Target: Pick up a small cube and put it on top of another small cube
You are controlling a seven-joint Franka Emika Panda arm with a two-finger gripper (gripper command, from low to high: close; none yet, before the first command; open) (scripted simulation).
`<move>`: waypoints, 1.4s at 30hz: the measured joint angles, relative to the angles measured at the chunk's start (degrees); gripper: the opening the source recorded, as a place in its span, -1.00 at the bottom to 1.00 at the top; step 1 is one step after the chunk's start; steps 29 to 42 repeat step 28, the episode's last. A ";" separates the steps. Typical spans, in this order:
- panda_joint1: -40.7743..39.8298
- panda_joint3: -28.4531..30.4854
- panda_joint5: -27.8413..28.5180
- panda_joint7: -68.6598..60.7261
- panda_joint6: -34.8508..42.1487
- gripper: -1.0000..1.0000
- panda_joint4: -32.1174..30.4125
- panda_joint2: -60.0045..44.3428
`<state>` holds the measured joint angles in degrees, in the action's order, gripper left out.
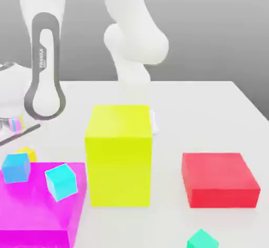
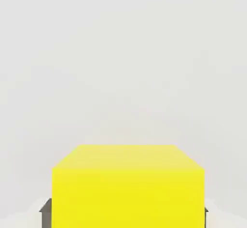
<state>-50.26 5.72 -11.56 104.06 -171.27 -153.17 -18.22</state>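
Observation:
Several small cubes lie at the exterior view's lower left. A cyan cube (image 1: 61, 181) rests tilted on a flat magenta block (image 1: 37, 215). A blue cube (image 1: 16, 167) sits at that block's far edge, with a small yellow cube (image 1: 27, 153) behind it. A green cube (image 1: 202, 239) sits at the front edge. A tall yellow block (image 1: 119, 155) stands mid-table and my hand is at the far left edge. In the hand view my gripper (image 2: 125, 213) is around the small yellow cube, a dark fingertip (image 2: 45, 211) on either side.
A flat red block (image 1: 219, 179) lies at the exterior view's right. The arm's white links (image 1: 134, 42) rise behind the yellow block. A thin dark rod (image 1: 21, 134) and a small pastel object (image 1: 16, 122) lie at the far left.

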 joint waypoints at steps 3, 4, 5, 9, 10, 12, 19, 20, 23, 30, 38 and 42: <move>1.47 1.96 2.12 1.67 3.03 -1.00 -0.72 3.71; 2.01 2.81 3.43 2.65 4.55 -1.00 -1.09 5.61; 2.52 3.63 4.81 3.67 6.15 -1.00 -1.47 7.61; 3.56 4.07 11.52 4.28 12.20 -1.00 -0.26 14.70; 5.21 3.21 12.78 4.18 14.13 -1.00 0.81 16.22; 8.73 0.93 14.42 4.69 18.62 -1.00 2.95 19.30; 20.46 -8.92 13.10 9.94 34.40 -1.00 8.17 28.26; 21.58 -9.95 11.58 11.26 35.44 -1.00 7.91 28.70; 22.39 -10.94 10.90 12.89 31.21 -1.00 6.41 25.16; 22.53 -11.11 11.08 13.27 26.86 1.00 5.29 21.84; 22.53 -11.11 11.08 13.27 26.86 1.00 5.29 21.84; 22.53 -11.11 11.08 13.27 26.86 1.00 5.29 21.84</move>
